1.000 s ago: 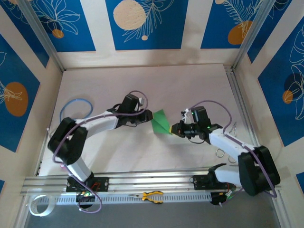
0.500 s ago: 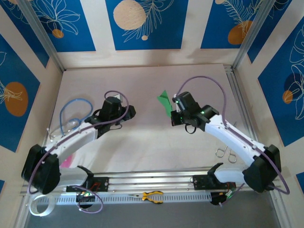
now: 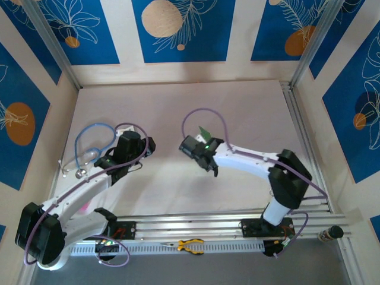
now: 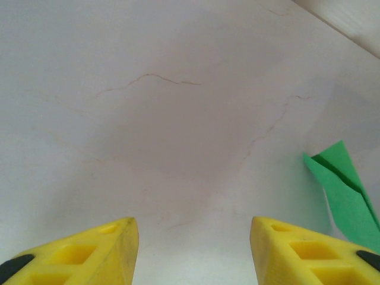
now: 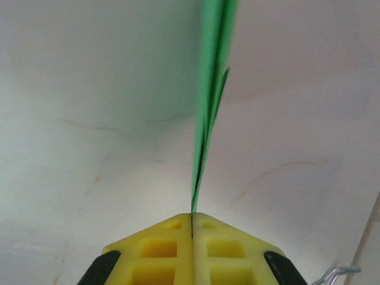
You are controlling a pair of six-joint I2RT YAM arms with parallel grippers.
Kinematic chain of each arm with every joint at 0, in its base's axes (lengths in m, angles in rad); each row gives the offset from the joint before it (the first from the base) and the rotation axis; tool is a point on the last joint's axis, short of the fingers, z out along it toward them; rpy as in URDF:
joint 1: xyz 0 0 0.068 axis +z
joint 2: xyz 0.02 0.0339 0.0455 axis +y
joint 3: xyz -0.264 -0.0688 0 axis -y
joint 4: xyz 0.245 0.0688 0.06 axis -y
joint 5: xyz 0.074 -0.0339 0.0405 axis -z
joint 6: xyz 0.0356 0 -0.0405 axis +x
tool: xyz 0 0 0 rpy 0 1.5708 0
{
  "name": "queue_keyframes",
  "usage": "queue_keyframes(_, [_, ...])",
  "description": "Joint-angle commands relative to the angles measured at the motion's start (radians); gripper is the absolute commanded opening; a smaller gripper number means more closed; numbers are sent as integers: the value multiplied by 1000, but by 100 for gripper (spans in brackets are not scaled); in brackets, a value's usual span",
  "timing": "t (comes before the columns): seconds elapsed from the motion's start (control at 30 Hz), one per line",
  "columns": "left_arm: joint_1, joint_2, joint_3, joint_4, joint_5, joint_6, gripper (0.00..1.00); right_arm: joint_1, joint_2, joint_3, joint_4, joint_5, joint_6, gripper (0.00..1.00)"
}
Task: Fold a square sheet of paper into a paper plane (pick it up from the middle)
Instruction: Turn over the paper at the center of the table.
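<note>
The paper plane, a slim folded piece of bright green paper, is held up off the desk a little right of the middle. In the right wrist view it shows edge-on as a thin green blade running straight up from the fingertips, its layers pressed flat together. The right tool is clenched on the plane's lower edge, its two yellow fingers meeting with only a hairline seam between them. The right arm reaches in from its base at the near right, elbow bent, with its wrist pointing toward the back of the desk.

The left tool sits well apart to the left, released, with nothing between its fingers. In its own view the yellow fingertips stand wide apart over bare white desk, and the plane shows at the right edge.

A blue stethoscope lies near the left wall. Yellow-handled pliers rest on the rail at the near edge.
</note>
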Motion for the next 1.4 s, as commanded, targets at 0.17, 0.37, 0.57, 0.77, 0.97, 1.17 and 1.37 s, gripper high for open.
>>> queue_keyframes(0.17, [19, -23, -22, -21, -31, -27, 53, 106, 81, 52, 63, -169, -15, 11])
queue_keyframes(0.37, [25, -5, -22, -14, -4, -34, 54, 24, 25, 45, 108, -485, 93, 30])
queue_keyframes(0.57, [36, 62, 5, 5, 102, -29, 53, -172, -118, -101, 311, -822, 238, 40])
queue_keyframes(0.77, [38, 184, 43, 65, 267, -28, 47, -409, -116, -244, 586, -1196, 413, 10])
queue_keyframes(0.97, [38, 286, 96, 66, 370, -35, 44, -414, -20, -233, 627, -1222, 447, 5])
queue_keyframes(1.17, [38, 353, 112, 100, 462, -43, 43, -397, 68, -232, 650, -1228, 456, 7])
queue_keyframes(1.37, [38, 429, 122, 173, 574, -66, 39, -383, 119, -257, 647, -1205, 492, 10])
